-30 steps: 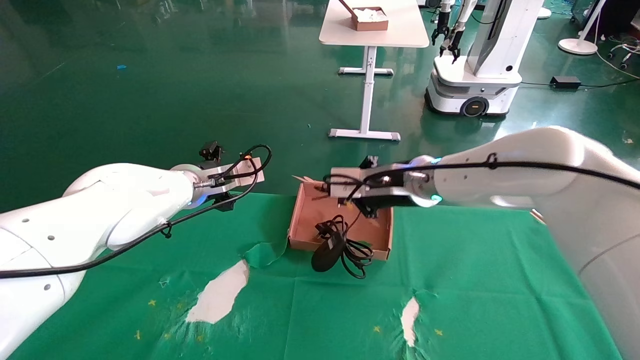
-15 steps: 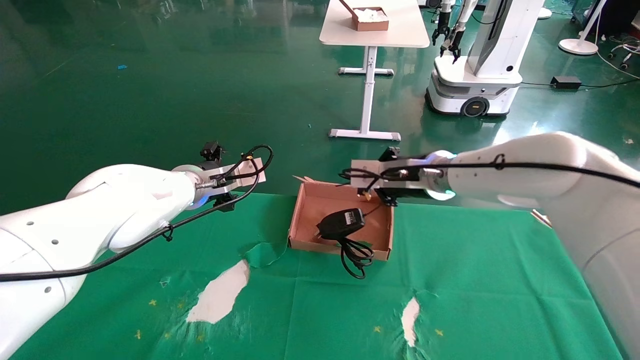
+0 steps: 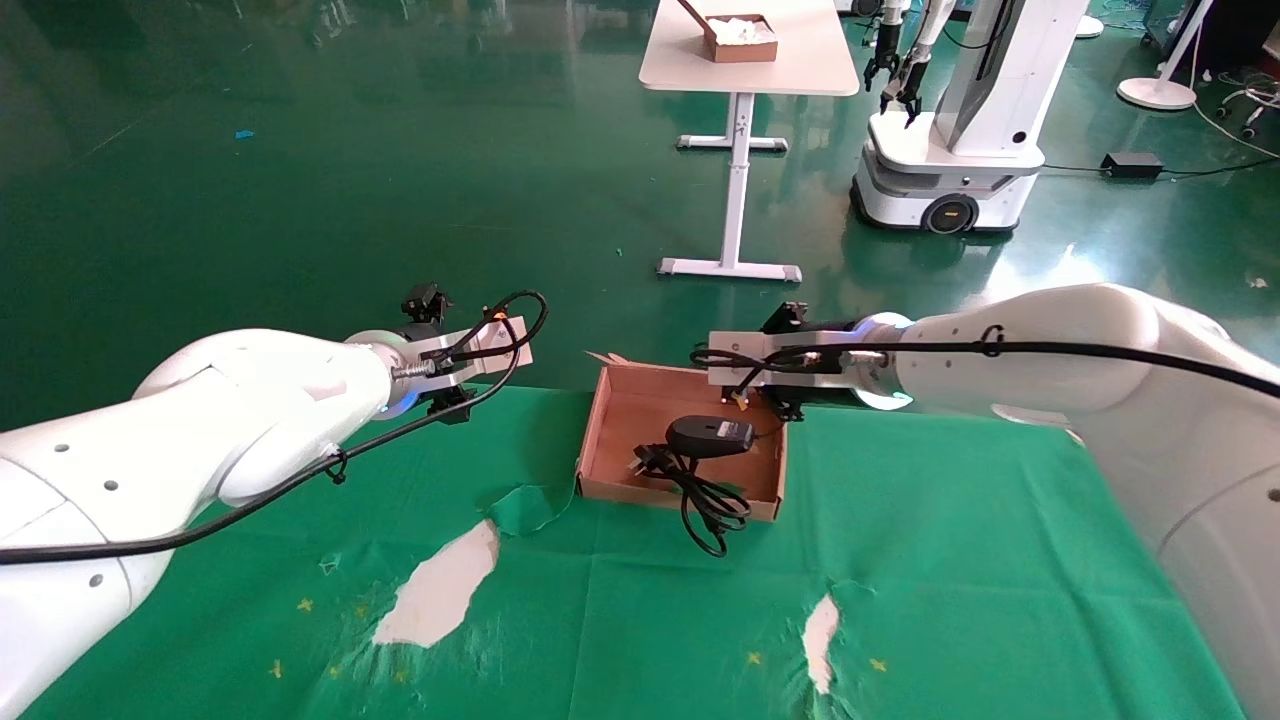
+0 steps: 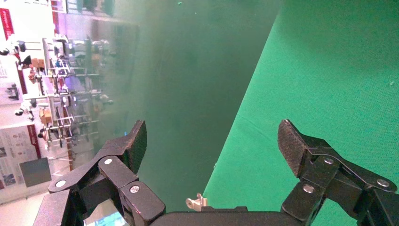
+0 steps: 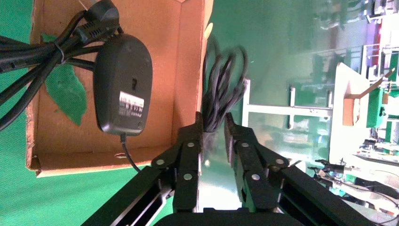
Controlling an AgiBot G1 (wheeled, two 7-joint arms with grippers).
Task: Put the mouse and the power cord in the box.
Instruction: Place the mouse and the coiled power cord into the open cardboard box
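Observation:
The brown box (image 3: 622, 418) sits on the green cloth near the table's far edge. The black mouse (image 3: 710, 436) lies in it with its label side up (image 5: 123, 84). Its thin cable bundle (image 5: 223, 80) runs up past the box's far wall, and my right gripper (image 3: 740, 392) is shut on it (image 5: 214, 123). The power cord (image 3: 712, 502) hangs in loops over the box's front wall, with its plug (image 3: 648, 462) inside (image 5: 101, 12). My left gripper (image 3: 447, 400) is off to the left over the table's far edge, open and empty (image 4: 211, 141).
The green cloth (image 3: 950, 560) is torn, with white patches (image 3: 438, 590) in front of the box. Beyond the table are the green floor, a white table (image 3: 745, 50) with a smaller brown box (image 3: 740, 38), and another robot (image 3: 950, 150).
The mouse hung over the box's front wall; it has swung up and back and now lies inside the box. My right gripper drew back to the right with the cable. The left arm stayed still.

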